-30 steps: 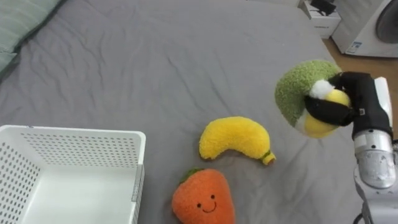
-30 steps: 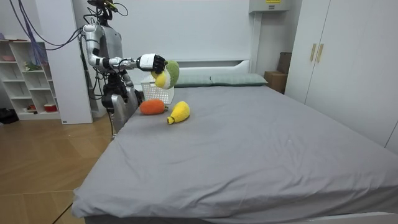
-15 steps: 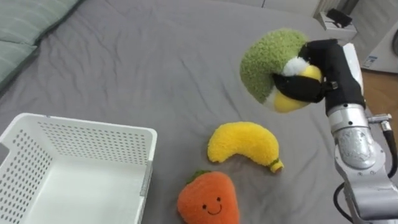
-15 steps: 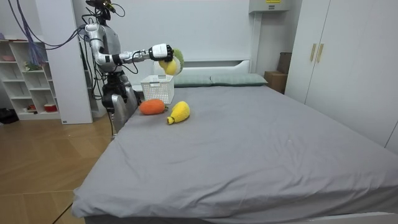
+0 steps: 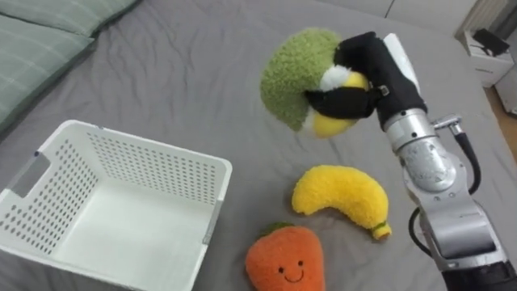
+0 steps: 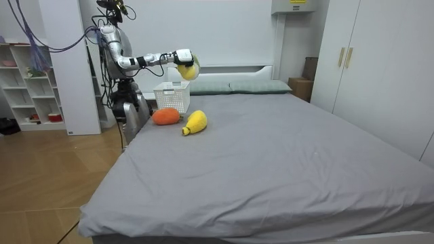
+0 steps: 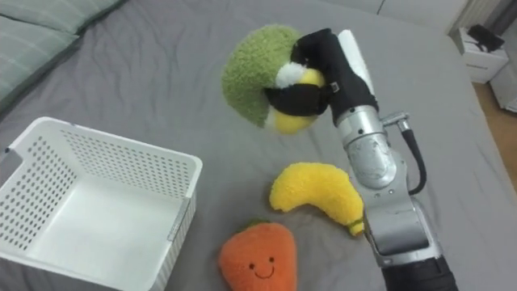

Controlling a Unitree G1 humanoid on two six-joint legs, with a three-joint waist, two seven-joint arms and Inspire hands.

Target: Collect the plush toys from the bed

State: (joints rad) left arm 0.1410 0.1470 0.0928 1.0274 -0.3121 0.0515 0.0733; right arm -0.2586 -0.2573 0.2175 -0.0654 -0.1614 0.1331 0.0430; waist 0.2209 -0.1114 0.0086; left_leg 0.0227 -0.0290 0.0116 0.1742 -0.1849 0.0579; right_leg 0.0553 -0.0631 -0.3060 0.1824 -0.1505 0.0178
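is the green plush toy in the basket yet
No, the right hand holds the green plush toy in the air, right of the white basket.

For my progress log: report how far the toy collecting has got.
Nothing is banked yet: the white basket holds no toy. In hand: the right hand is shut on the green-and-yellow plush toy, held in the air over the bed. Left: that toy's drop, plus the yellow banana plush and the orange plush lying on the bed.
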